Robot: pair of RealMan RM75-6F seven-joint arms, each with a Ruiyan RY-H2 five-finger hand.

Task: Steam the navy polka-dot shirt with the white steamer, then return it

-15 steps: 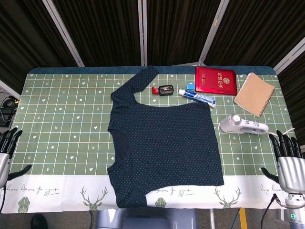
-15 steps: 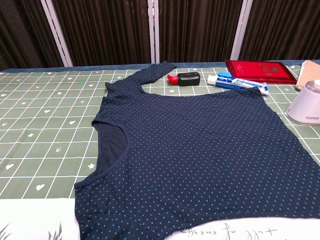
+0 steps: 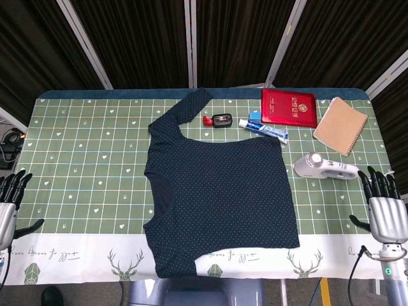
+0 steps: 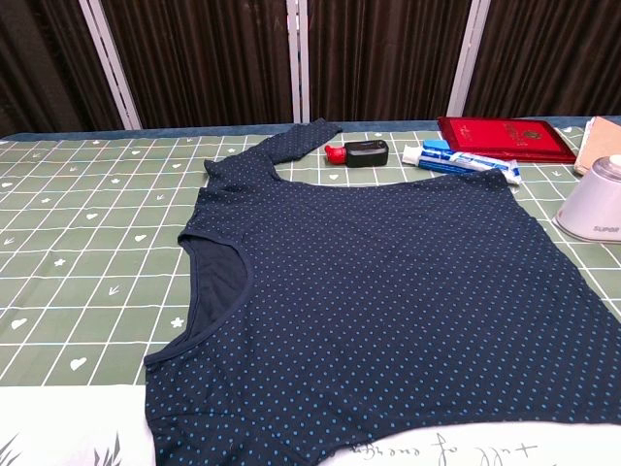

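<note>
We held our right hand (image 3: 384,213) at the right edge of the table (image 3: 83,153), fingers spread wide and pointing level forward, holding nothing. It stood just beside the rear end of the steamer (image 3: 324,167) without touching it. Our left hand (image 3: 7,207) hung at the left edge, fingers likewise apart and empty. Neither hand appeared in the chest view.

The white steamer lay on its side on the green checked cloth, head toward the shirt (image 3: 220,191), close to the shirt's right hem but apart from it. The navy dotted shirt lay flat in the middle of the table, one sleeve reaching toward the far edge, its lower edge over the white border of the cloth.

Beyond the shirt lay a small black item with a red end (image 3: 218,120), a toothpaste tube (image 3: 263,130) and a red booklet (image 3: 288,108). A brown notebook (image 3: 340,125) lay at the far right, behind the steamer.
</note>
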